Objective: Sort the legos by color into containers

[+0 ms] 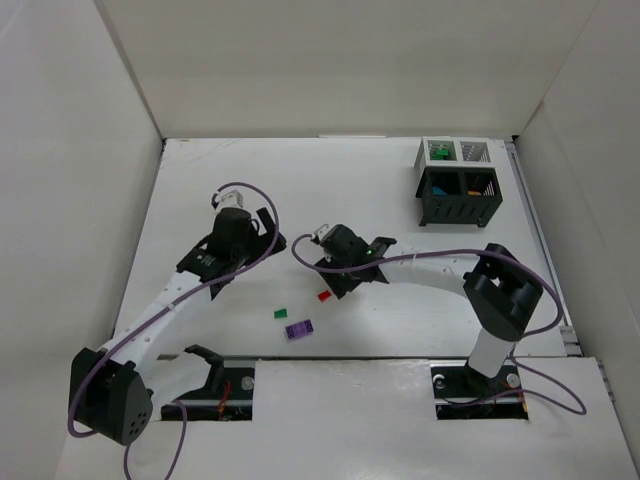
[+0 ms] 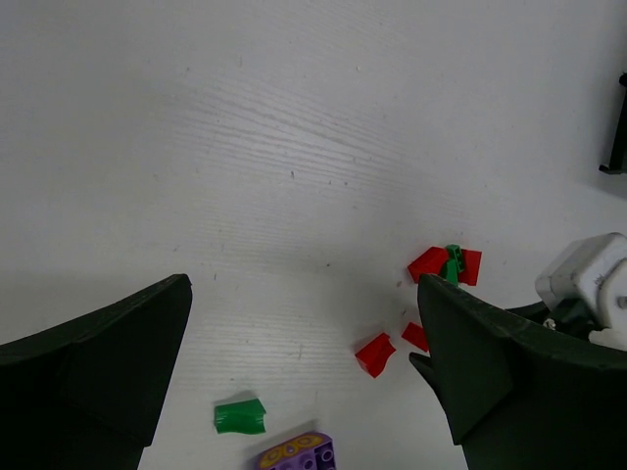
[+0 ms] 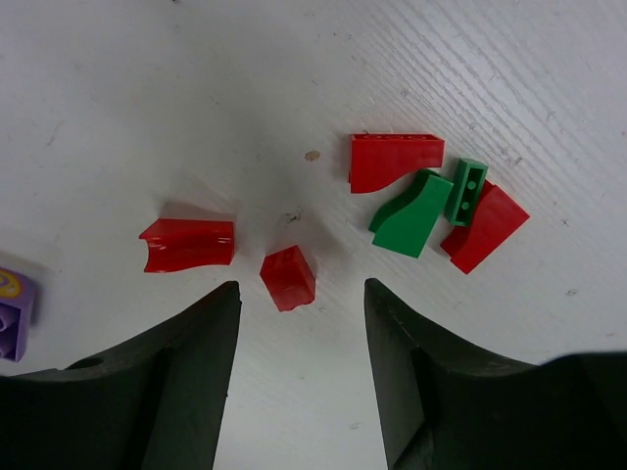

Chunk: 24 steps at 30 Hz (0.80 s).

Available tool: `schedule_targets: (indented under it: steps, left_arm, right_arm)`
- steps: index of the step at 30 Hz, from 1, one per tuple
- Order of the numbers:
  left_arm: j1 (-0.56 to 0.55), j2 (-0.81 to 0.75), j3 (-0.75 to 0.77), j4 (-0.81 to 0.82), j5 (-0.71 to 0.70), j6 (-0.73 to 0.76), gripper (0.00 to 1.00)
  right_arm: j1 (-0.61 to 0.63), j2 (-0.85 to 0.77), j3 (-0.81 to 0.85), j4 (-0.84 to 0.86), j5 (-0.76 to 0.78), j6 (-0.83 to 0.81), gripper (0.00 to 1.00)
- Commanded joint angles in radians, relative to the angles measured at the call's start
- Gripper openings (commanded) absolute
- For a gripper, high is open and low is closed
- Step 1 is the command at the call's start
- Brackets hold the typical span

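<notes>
Right wrist view: the right jaws stand partly open and empty. A small red brick (image 3: 288, 277) lies just ahead of the gap, touching neither jaw. To its left on the table (image 3: 147, 98) lies a curved red piece (image 3: 188, 244). At upper right two red and two green legos (image 3: 411, 215) huddle together, and a purple brick (image 3: 12, 308) shows at the left edge.

In the left wrist view, the left jaws gape wide and hold nothing, with a lone green brick (image 2: 240, 415) at the lower edge.

In the top view, the containers (image 1: 455, 212) sit upper right, well apart from the loose legos.

We judge that picking up the small red brick is the step in hand. Next the jaws need to edge forward, close on it, lift, and carry it to the reds' bin. We cannot tell which bin that is.
</notes>
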Motion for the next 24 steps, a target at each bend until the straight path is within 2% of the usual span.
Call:
schedule_targets:
  steps: [1, 13, 16, 17, 18, 21, 24]
  left_arm:
    - [-0.005, -0.038, -0.010, -0.011, -0.013, -0.008, 1.00]
    - [-0.015, -0.027, -0.019, -0.011, -0.033, -0.018, 1.00]
    - [-0.015, -0.027, -0.019, -0.011, -0.033, -0.018, 1.00]
    - [-0.015, -0.027, -0.019, -0.011, -0.033, -0.018, 1.00]
    - [-0.015, -0.027, -0.019, -0.011, -0.042, -0.018, 1.00]
    - [-0.015, -0.027, -0.028, -0.011, -0.042, -0.018, 1.00]
    - [-0.015, -0.027, -0.028, -0.011, -0.042, -0.018, 1.00]
  right_arm:
    - [0.001, 0.022, -0.002, 0.058, 0.017, 0.013, 0.59]
    - [0.010, 0.073, -0.011, 0.058, 0.052, 0.023, 0.50]
    - [0.010, 0.073, -0.011, 0.046, 0.052, 0.032, 0.40]
    - [0.010, 0.062, -0.011, 0.046, 0.052, 0.032, 0.32]
    - [0.010, 0.062, -0.011, 0.025, 0.052, 0.032, 0.29]
    - [0.019, 0.018, -0.011, -0.002, 0.061, 0.046, 0.20]
    - [0.019, -0.025, 0.007, -0.031, 0.084, 0.058, 0.17]
